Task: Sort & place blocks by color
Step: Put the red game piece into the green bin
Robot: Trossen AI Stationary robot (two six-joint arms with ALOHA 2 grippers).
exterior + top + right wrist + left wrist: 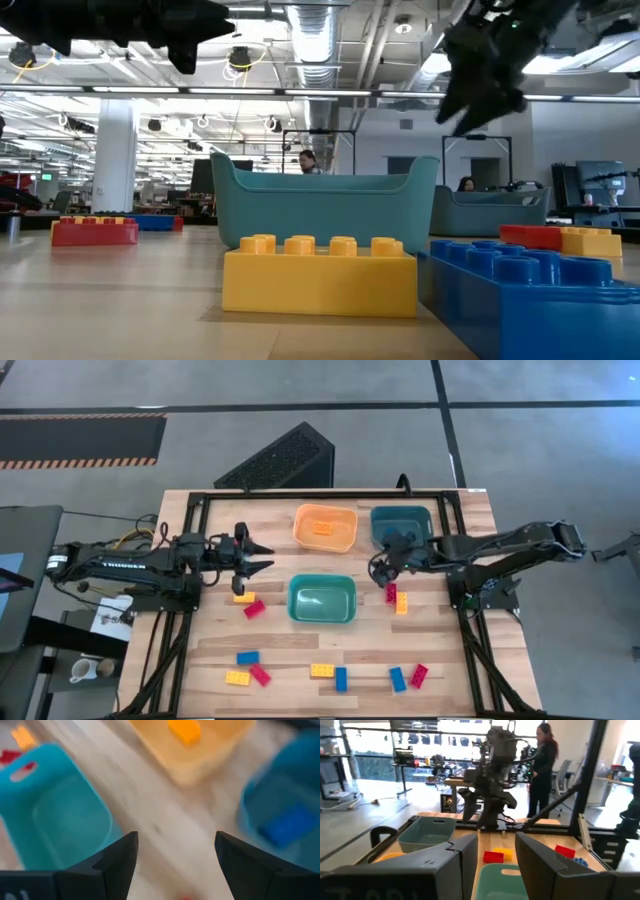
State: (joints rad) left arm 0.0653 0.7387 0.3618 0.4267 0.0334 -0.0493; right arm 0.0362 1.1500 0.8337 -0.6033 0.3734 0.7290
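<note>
Right gripper (384, 567), fingers apart & empty, hovers near the red studded plastic brick (391, 594) w/ yellow brick (402, 602) touching; long axes run toward table front. Left gripper (262, 555), part-open & empty, is farther.

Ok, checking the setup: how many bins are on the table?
3: an orange bin at the back, a dark teal bin right of it, a light teal bin in the middle. None looks hidden.

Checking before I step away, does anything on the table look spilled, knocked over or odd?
Nothing stands out. All three bins, orange, dark teal and light teal, sit upright, and the loose blocks lie flat, waiting to be sorted.
</note>
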